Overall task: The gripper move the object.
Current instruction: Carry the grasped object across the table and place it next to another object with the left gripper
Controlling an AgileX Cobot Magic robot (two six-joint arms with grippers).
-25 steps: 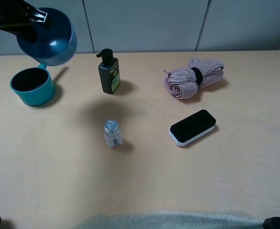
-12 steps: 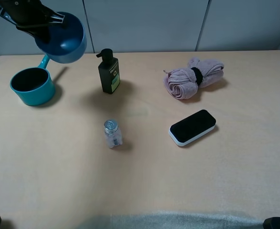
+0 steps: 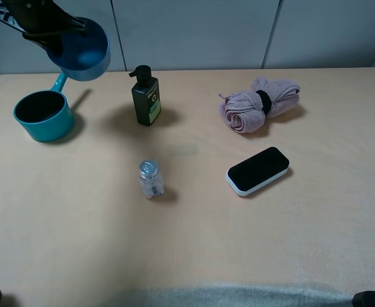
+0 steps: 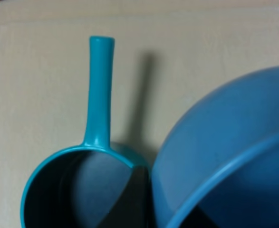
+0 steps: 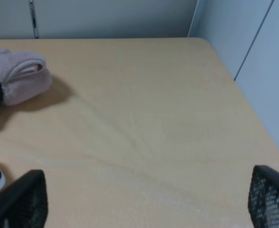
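Since the blue bowl [image 3: 84,56] hangs in the air with nothing under it, I judge the left gripper [image 3: 56,37] to be clamped on its rim, though the pads themselves are hidden by the black wrist in the high view and only the fingertips show at the bottom edge of the left wrist view. The hold is at one side of the rim, so the bowl hangs tilted from it, to the gripper's right and a little lower, its inside partly turned to the high camera. Carried this high, it can pass over the teal pot [image 3: 43,115], which stands on the bench [image 3: 193,243] below and to the left, handle pointing toward the back edge. A dark pump bottle [image 3: 145,96] stands near on the right, a likely thing to avoid. The right gripper [image 5: 143,199] hovers low over the bench's far right side, jaws wide apart and holding nothing, well apart from the bowl.
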